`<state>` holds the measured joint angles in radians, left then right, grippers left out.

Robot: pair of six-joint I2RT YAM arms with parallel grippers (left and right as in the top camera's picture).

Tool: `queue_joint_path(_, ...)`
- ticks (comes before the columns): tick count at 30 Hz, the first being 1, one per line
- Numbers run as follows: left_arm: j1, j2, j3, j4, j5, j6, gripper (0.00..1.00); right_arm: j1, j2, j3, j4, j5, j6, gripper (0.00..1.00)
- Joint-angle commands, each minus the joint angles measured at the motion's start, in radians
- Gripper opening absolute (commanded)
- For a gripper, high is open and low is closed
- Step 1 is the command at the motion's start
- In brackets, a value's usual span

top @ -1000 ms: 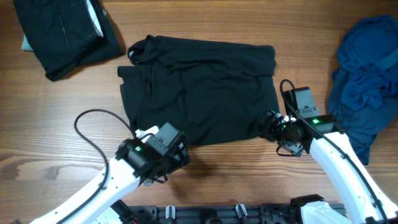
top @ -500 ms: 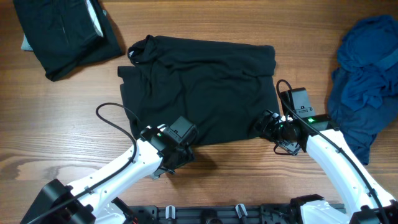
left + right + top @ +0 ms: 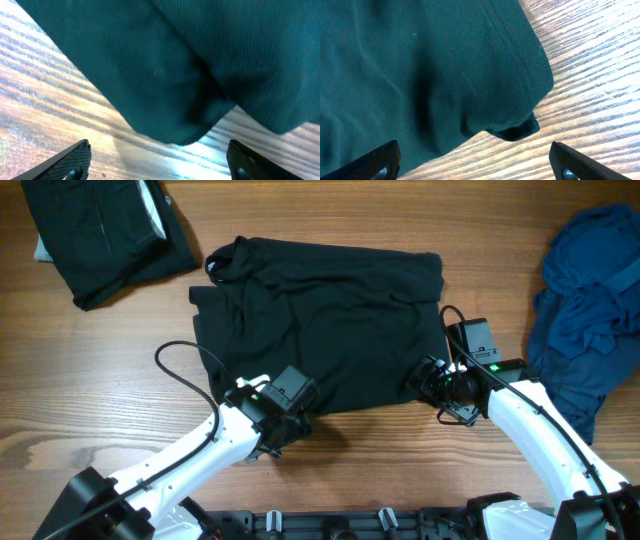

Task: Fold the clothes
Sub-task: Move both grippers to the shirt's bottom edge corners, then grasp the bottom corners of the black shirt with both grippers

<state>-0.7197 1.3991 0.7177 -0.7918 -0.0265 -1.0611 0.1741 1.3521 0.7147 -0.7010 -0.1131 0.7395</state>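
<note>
Overhead, you see the whole black shirt [image 3: 320, 320] spread flat in the middle of the table [image 3: 90, 380]. Your left claw [image 3: 288, 418] sits at its near left corner and your right claw [image 3: 435, 380] at its near right corner. A folded black pile [image 3: 100, 235] lies far left and a crumpled blue garment [image 3: 590, 310] at the right edge, both apart from the shirt. That view hides the fingers; the wrist cameras show them. On the left, the two fingers [image 3: 72, 160] stand wide, with bare wood between them and a rounded fold of the hem [image 3: 175, 132] just ahead, untouched. On the right, the fingers [image 3: 377, 162] are just as wide, and the stitched corner of the shirt hangs between and ahead of them, gripped by neither. A second ago your left claw was higher, over about the same spot. It has since come down toward the hem. The right claw has only edged closer. The shirt has not moved.
</note>
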Motion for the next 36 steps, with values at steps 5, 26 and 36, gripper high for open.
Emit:
queue_joint_path(5,0.085,0.024,-0.019,0.067,-0.024,0.090,0.82,0.003,0.008,-0.002,0.013,-0.020,-0.007,0.96)
queue_joint_path(26,0.116,0.133,-0.037,0.119,0.037,0.093,0.41,0.003,0.008,-0.002,0.049,-0.018,0.002,0.60)
queue_joint_path(36,0.116,0.133,-0.037,0.115,0.038,0.093,0.33,0.003,0.098,-0.003,0.057,0.045,0.048,0.64)
